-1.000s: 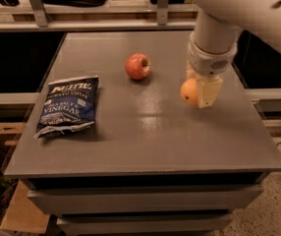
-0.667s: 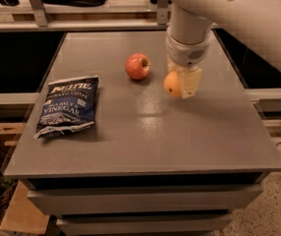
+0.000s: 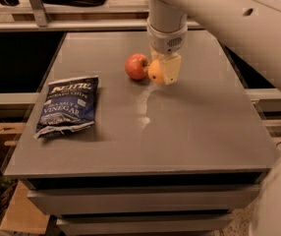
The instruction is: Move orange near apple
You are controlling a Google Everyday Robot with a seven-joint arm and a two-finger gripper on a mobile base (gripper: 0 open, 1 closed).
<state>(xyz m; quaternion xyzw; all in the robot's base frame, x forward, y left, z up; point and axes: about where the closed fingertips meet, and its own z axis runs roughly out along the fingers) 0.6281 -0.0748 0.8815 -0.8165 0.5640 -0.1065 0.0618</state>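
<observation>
A dark blue bag of salt and vinegar chips [image 3: 67,107] lies flat by the left edge of the grey worktop [image 3: 194,132], about halfway between the far-left and near-left corners, with its printed face up and its top end pointing toward the far edge. It is well apart from the fruit. Further right, a little left of the middle and closer to the far edge than to the near one, the red apple [image 3: 136,66] sits on the surface, with a yellowish patch on its upper right side. Just beside it on the right is the orange [image 3: 154,72], so close that the two fruits look as if they touch, though it is hard to say whether any gap lies between them. The gripper [image 3: 161,77] comes straight down from above over this spot and is clenched around the orange. One pale finger [image 3: 172,70] covers the fruit's right side, while the other is hidden behind it. The orange hangs just above the worktop; a shadow lies beneath it. The white arm [image 3: 238,28] runs from the wrist up and out past the far-right corner, over the right edge.
</observation>
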